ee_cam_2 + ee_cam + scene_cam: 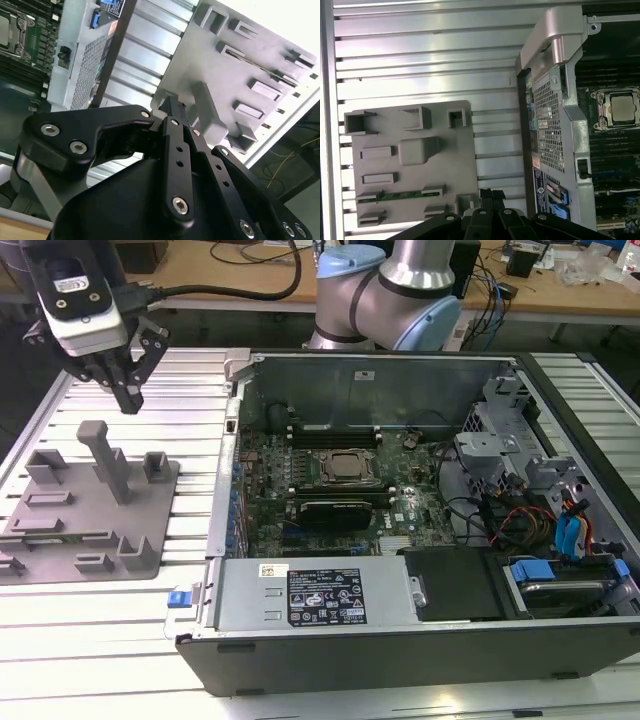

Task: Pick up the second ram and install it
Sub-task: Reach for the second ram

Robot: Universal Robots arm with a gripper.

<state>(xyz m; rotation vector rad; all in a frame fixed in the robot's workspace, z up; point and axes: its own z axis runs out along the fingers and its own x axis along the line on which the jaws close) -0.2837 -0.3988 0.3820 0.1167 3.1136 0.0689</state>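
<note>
The gripper (129,398) hangs over the grey tray's (160,485) far edge, fingers pinched together on nothing. In the exterior view the tray's tall post (108,455) stands at six o'clock, apart from it. At four o'clock a bare strip of ribbed table (197,520) runs before the open computer case (300,650), which bears a printed sticker (325,597). The second ram (400,195), a thin green strip, stands on its long edge in the tray's holders.

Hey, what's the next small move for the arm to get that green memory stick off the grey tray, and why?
Probably shift the gripper across the tray until it hangs over the green stick. The stick sits between two holders on the tray, and the shut fingers hang above the tray, apart from it.
</note>
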